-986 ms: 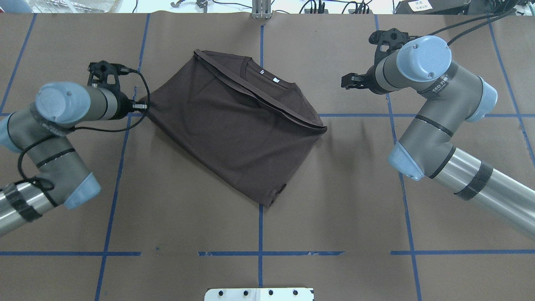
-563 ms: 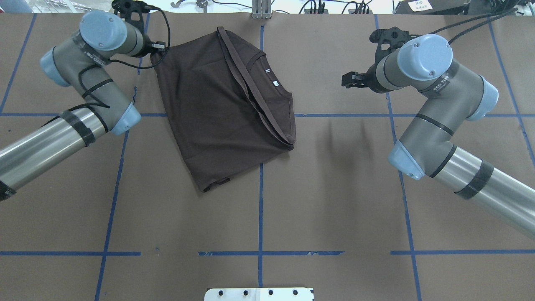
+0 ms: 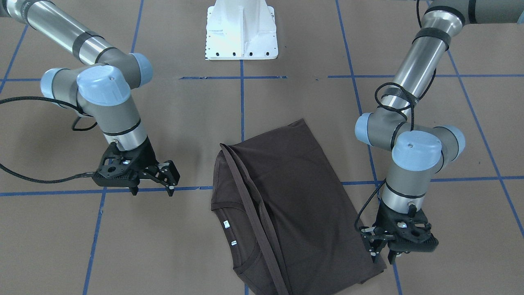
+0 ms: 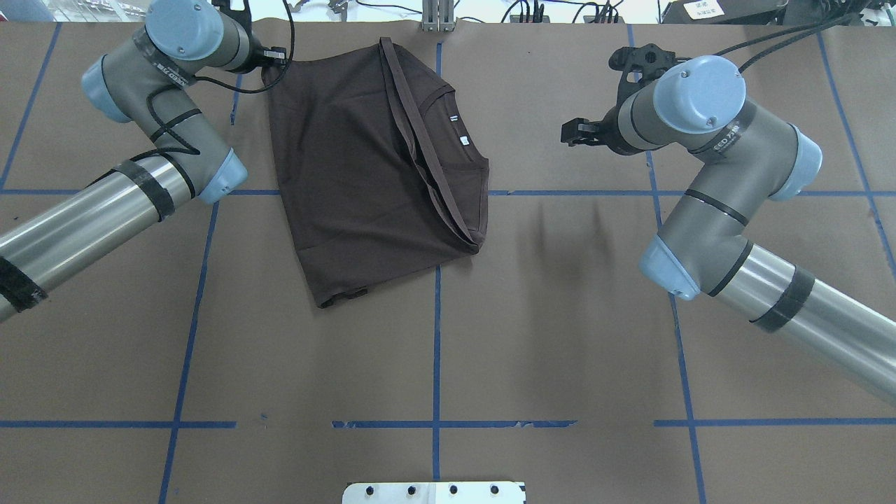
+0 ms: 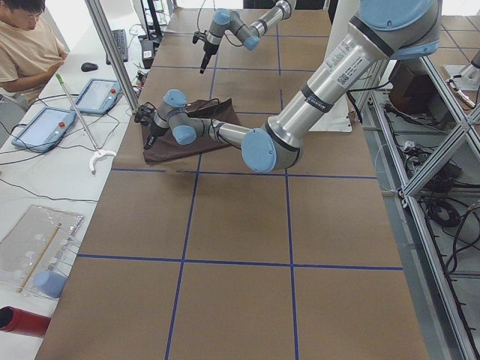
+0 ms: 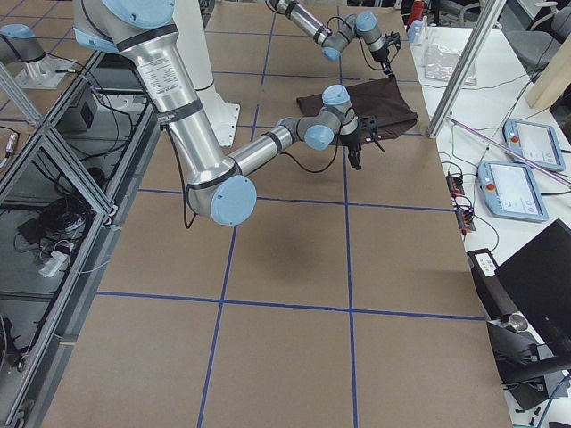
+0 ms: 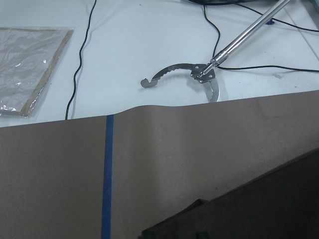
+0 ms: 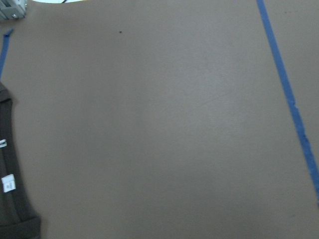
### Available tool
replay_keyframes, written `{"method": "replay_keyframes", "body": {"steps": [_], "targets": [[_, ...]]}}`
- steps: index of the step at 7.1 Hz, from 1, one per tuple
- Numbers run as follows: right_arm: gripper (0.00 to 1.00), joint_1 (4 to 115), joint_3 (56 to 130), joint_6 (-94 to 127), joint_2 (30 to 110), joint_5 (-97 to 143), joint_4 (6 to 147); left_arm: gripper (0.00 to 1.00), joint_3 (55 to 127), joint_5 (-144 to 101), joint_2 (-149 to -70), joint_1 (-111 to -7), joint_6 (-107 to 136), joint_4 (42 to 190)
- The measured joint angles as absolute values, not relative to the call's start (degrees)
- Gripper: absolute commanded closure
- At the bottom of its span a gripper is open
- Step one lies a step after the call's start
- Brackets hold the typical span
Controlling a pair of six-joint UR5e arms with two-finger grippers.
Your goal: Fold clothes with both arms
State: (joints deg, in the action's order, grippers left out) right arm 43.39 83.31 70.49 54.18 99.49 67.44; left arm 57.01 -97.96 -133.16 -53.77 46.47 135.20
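Observation:
The dark brown T-shirt [image 4: 364, 161] lies folded on the brown table cover, at the far left of centre. Its collar and white neck tags face right. It also shows in the front view [image 3: 294, 196]. My left gripper [image 4: 271, 57] sits at the shirt's far-left corner, close to the far table edge, and is partly open, still opening. The left wrist view shows only the shirt's edge [image 7: 259, 209]. My right gripper [image 4: 568, 133] is open and empty above bare table to the right of the shirt [image 3: 151, 189]. The right wrist view catches the collar's edge [image 8: 10, 209].
The white pedestal base [image 4: 434, 492] stands at the near edge. Blue tape lines [image 4: 435, 336] cross the cover. Beyond the far edge lie cables and a metal reacher tool [image 7: 199, 74]. An operator [image 5: 26, 45] sits at a side desk with tablets.
My left arm has swung toward the far edge and dragged the shirt's corner with it. The shirt has turned and slid left and away. My right gripper has shifted slightly left.

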Motion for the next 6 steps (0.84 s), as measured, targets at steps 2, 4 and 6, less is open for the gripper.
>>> {"method": "replay_keyframes", "body": {"steps": [2,4,6], "targets": [[0.46,39.31,74.84,78.18,45.13,94.90,67.73,0.00,61.55,-101.40,-129.69,-54.25,45.28,135.56],[0.46,35.69,70.98,79.64,40.53,90.94,71.04,0.00,62.63,-101.90,-128.87,-54.29,45.32,135.66],[0.46,33.62,69.29,79.20,39.41,88.17,73.05,0.00,62.72,-101.95,-128.78,-54.21,45.35,135.75]]}}
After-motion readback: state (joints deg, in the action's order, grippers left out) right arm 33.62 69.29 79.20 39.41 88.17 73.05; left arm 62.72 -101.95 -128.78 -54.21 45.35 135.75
